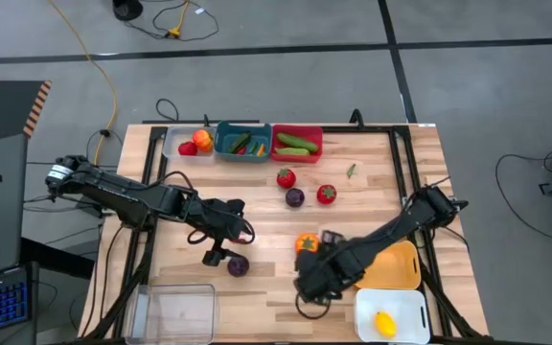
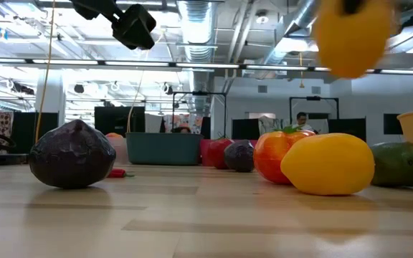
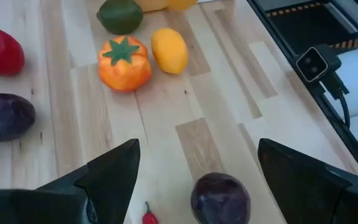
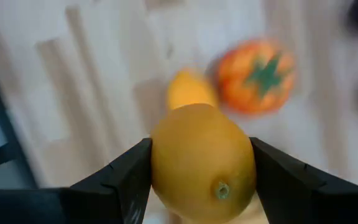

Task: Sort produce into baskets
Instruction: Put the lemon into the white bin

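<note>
Right gripper [image 4: 201,168] holds a lemon [image 4: 202,163] aloft; left gripper [image 3: 197,171] spreads wide over a purple fruit [image 3: 220,198].

The lemon sits pinched between both right fingers, lifted clear of the table near the orange tomato [image 1: 306,242]. To do this well, carry it level to the white bin [image 1: 412,305], where another yellow fruit [image 1: 384,324] already lies, and lower it inside the rim before letting go. The left arm should centre the purple fruit between its fingers, avoiding the small red chili [image 3: 149,216].

Lemon [image 4: 202,160] between right claw [image 4: 201,168] fingers, above table [image 1: 372,206]; round purple fruit [image 3: 220,199] under left claw [image 3: 197,180].
</note>
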Action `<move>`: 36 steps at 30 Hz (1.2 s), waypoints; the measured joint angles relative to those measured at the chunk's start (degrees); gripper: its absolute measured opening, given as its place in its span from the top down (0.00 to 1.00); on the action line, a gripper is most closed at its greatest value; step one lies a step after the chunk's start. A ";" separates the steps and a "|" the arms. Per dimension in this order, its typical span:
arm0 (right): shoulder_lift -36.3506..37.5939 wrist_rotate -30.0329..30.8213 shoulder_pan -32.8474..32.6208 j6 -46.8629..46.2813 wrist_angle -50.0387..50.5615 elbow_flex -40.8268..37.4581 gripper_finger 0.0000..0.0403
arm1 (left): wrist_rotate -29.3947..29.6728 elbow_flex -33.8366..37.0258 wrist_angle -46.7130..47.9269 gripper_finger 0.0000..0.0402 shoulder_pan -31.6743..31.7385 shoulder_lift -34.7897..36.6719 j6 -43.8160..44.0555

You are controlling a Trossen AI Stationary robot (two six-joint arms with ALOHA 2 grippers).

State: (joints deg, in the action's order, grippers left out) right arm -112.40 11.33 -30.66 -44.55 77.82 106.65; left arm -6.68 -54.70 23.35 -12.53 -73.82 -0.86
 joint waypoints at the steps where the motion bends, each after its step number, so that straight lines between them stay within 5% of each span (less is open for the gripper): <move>1: 0.02 -1.94 -0.85 -3.25 0.53 0.00 0.33 | 0.00 0.00 0.00 0.22 0.00 0.00 0.00; 18: 0.09 -20.96 -15.96 -43.76 9.64 0.00 0.33 | 0.00 0.00 -0.04 0.22 0.00 0.00 0.46; 28: 0.09 -23.30 -19.14 -53.39 9.95 0.00 0.28 | 0.00 0.00 -0.07 0.22 0.00 -0.02 0.61; 36: 0.09 -24.28 -19.03 -49.60 9.79 0.00 0.27 | 0.00 0.00 -0.07 0.22 0.00 -0.02 0.63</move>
State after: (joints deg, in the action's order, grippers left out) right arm -112.31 -12.95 -49.69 -94.15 87.61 106.65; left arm -6.68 -54.70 23.29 -12.53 -73.84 -0.23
